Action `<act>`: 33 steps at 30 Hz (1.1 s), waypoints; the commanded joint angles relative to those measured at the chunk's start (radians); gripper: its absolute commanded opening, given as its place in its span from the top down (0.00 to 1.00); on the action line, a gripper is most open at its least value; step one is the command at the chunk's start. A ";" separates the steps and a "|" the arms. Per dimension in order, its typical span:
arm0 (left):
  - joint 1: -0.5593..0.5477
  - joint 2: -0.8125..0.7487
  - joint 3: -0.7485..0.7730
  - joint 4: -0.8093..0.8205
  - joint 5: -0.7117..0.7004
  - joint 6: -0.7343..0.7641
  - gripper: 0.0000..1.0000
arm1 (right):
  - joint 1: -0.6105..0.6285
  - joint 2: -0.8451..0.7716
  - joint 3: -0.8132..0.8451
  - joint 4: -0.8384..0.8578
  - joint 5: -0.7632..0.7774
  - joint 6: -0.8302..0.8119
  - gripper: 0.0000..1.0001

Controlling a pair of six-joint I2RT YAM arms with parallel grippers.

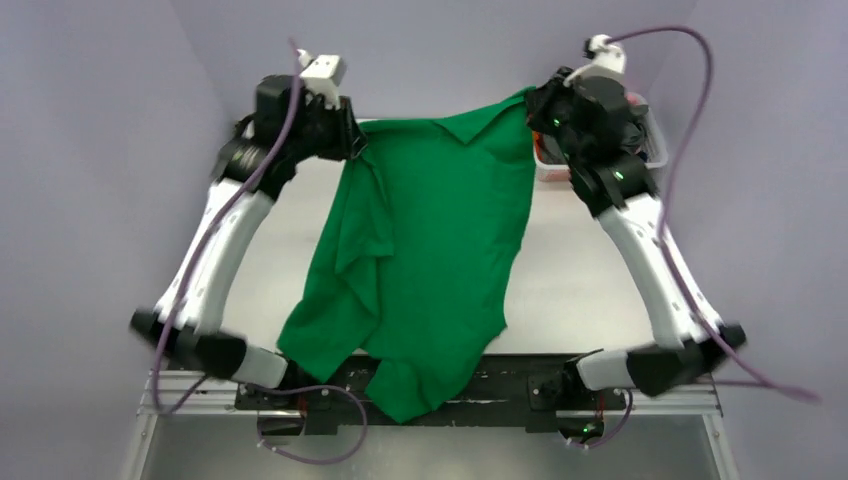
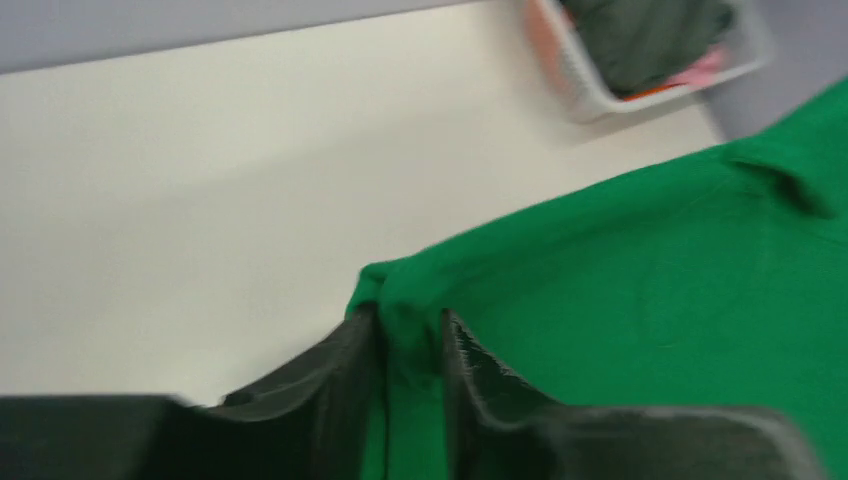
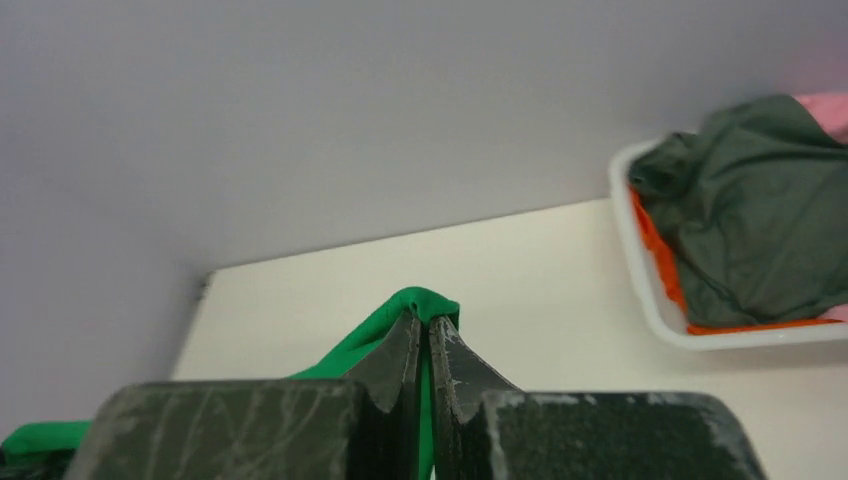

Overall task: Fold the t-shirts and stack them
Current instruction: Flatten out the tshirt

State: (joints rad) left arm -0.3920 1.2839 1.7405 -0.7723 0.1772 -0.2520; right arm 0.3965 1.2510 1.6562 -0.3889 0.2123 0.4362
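Observation:
The bright green t-shirt point(image 1: 430, 240) hangs spread between both arms above the table, its lower end drooping over the near edge. My left gripper point(image 1: 352, 140) is opening on its left top corner; the wrist view shows green fabric point(image 2: 620, 260) bunched between the jaws point(image 2: 410, 325). My right gripper point(image 1: 535, 108) is shut on the right top corner, with a fold of green fabric point(image 3: 425, 300) pinched at the tips. A dark grey t-shirt point(image 3: 750, 220) lies on top of orange point(image 3: 655, 250) and pink point(image 3: 825, 105) shirts in the basket.
The white slatted basket point(image 3: 640, 300) stands at the table's far right, behind the right arm point(image 1: 650, 150). It also shows in the left wrist view point(image 2: 570, 80). Grey walls close in the back and sides. The white table point(image 1: 580, 270) lies under the shirt.

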 commanded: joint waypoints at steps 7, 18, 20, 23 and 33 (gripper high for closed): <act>0.112 0.913 0.574 -0.182 -0.058 -0.004 0.11 | -0.124 0.847 0.296 0.039 0.157 -0.054 0.88; 0.110 0.282 -0.308 0.156 -0.131 -0.164 0.00 | -0.025 0.565 -0.032 0.012 0.131 -0.060 0.12; 0.106 0.133 -0.503 0.206 -0.112 -0.240 0.00 | 0.064 0.441 -0.218 0.033 0.136 -0.027 0.12; 0.082 -0.034 -0.759 0.274 -0.071 -0.319 0.00 | 0.197 0.296 -0.500 0.064 0.045 0.100 0.14; -0.076 -0.107 -1.132 0.448 -0.073 -0.502 0.00 | 0.517 0.369 -0.732 0.097 -0.024 0.317 0.15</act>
State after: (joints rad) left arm -0.4614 1.1492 0.6315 -0.4999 0.0986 -0.6636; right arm 0.9096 1.5898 0.9459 -0.3264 0.2119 0.6327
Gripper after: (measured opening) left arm 0.998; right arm 0.849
